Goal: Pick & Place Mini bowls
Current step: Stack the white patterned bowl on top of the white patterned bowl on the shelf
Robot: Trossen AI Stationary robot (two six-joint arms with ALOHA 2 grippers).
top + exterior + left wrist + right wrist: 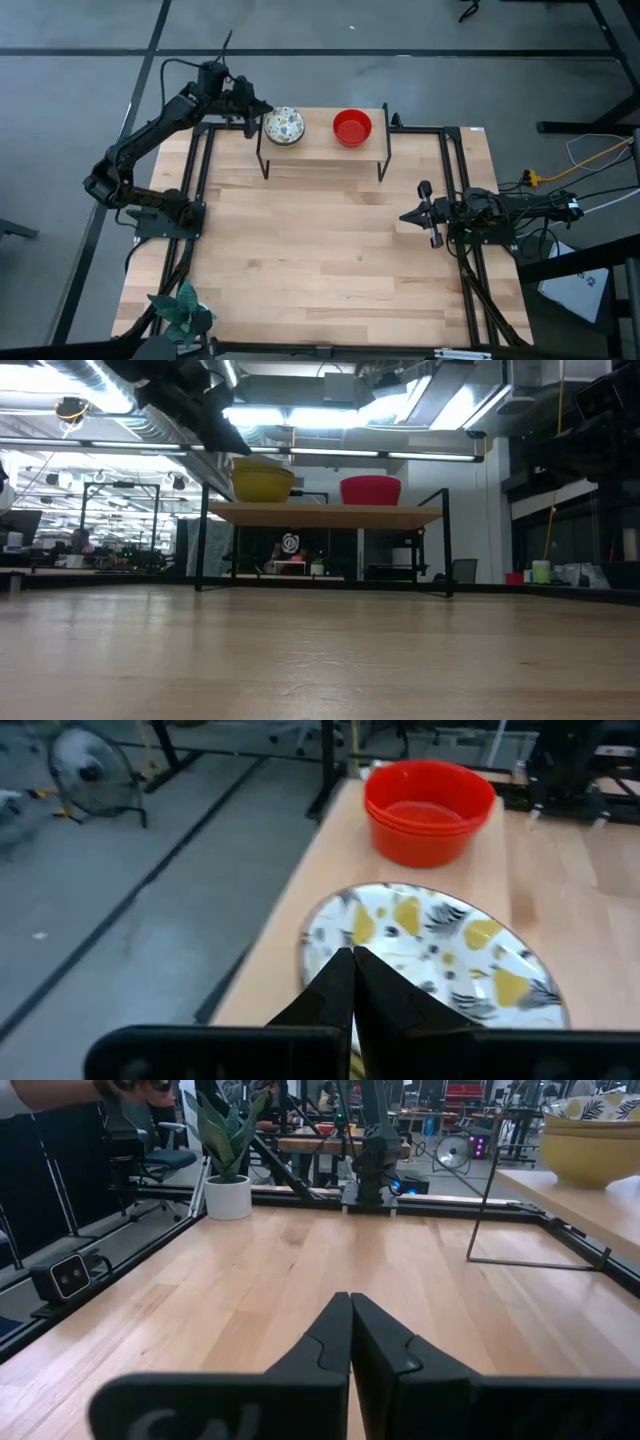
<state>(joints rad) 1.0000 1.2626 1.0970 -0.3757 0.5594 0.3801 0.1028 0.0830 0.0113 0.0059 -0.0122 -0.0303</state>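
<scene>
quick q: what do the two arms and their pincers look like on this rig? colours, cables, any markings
Both arms are black, jointed segments. The left arm and right arm each trail black cables. The left pincer and right pincer each have two matte black, tapered fingers mounted on a black crossbar. The right one's crossbar carries faint pale lettering, too blurred to read. No other markings show.
</scene>
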